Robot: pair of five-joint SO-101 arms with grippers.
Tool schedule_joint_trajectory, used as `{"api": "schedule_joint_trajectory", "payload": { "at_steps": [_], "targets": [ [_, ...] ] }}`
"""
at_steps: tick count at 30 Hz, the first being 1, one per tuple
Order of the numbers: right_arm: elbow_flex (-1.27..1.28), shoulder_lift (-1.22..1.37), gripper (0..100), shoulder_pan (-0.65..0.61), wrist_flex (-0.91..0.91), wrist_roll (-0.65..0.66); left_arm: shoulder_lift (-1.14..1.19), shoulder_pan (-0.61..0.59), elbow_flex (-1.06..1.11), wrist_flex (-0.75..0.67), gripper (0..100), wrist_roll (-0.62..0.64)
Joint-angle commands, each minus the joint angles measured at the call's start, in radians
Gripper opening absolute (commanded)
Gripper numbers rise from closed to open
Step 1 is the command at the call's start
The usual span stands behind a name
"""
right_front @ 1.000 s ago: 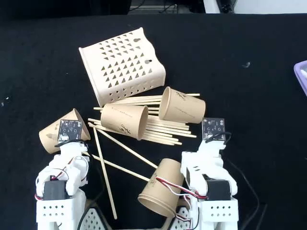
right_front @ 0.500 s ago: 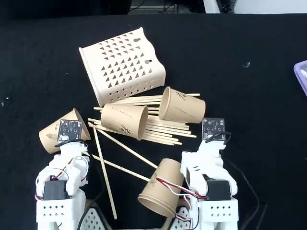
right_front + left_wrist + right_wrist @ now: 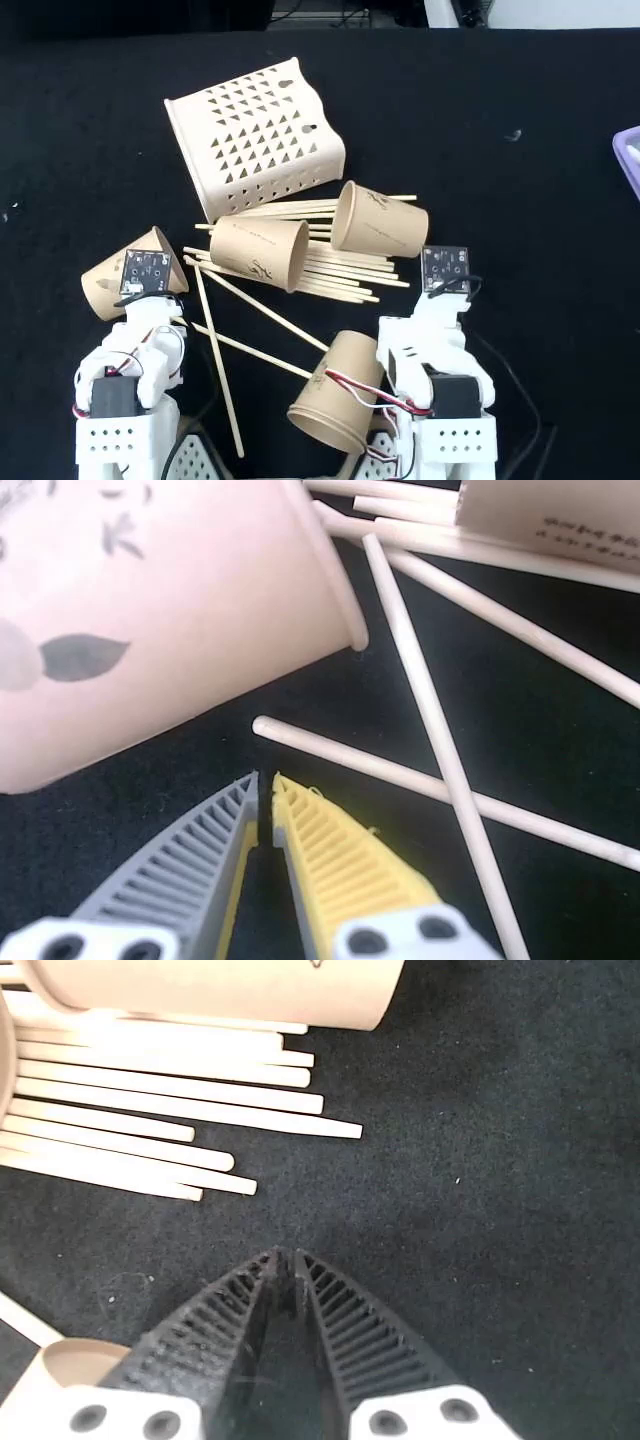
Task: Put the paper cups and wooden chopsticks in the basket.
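The basket (image 3: 255,135) lies tipped on its side at 1 o'clock from your left gripper (image 3: 265,800). The nearest cup (image 3: 110,280) lies just ahead of those jaws, its long axis running 2 to 8 o'clock. The chopsticks (image 3: 340,265) are piled at 3 o'clock. Both jaws are clenched on nothing, the right gripper (image 3: 290,1265) included.
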Motion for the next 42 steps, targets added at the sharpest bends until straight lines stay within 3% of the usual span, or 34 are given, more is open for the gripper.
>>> {"api": "schedule_joint_trajectory", "payload": {
  "at_steps": [1,36,42],
  "targets": [
    [0.001,-0.094,1.2,0.015,0.018,-0.009,-0.005,0.002,0.021,-0.003,3,-0.003],
    [0.001,-0.094,1.5,0.009,0.009,-0.006,-0.005,0.002,0.021,-0.003,3,-0.003],
    [-0.074,-0.093,1.5,-0.014,-0.169,0.259,-0.005,0.005,0.021,-0.003,3,-0.003]
  ]
}}
